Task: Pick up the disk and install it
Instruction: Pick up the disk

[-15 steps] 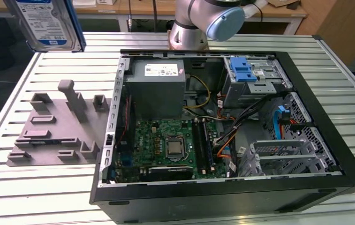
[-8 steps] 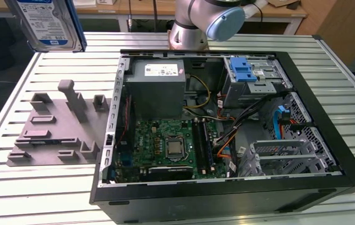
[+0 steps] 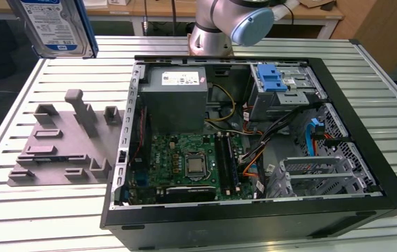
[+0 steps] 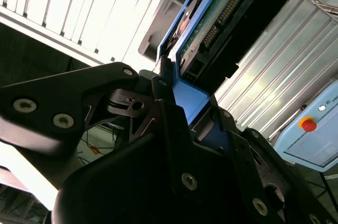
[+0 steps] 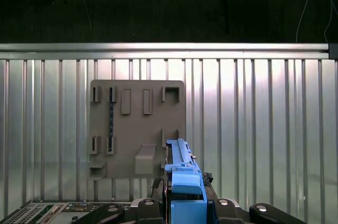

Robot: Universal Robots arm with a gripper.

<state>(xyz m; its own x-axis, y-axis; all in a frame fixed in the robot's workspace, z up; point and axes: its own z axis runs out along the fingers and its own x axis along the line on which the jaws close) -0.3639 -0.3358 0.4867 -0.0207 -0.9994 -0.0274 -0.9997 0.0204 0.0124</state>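
Ribbed silver metal counter (image 3: 44, 220), open black tower computer case (image 3: 254, 223) lying on it, grey moulded plastic fixture tray (image 3: 58, 152) beside the case, flat silver-grey blue-bracketed disk (image 3: 55, 26) aloft over the counter, black tool (image 4: 187, 102) clamped onto its bracket edge.

The disk (image 3: 51, 23) aloft at the exterior view's left, open computer case (image 3: 254, 224) on slatted table (image 3: 44, 220).

Lab: slatted metal bench (image 3: 44, 220), robot arm (image 3: 233, 23)

The disk (image 3: 53, 27) bore a glossy label (image 3: 50, 16) and blue plastic bracket (image 5: 185, 182); the table (image 3: 44, 220) was ribbed bright metal, the fixture plate (image 3: 58, 152) matt grey.
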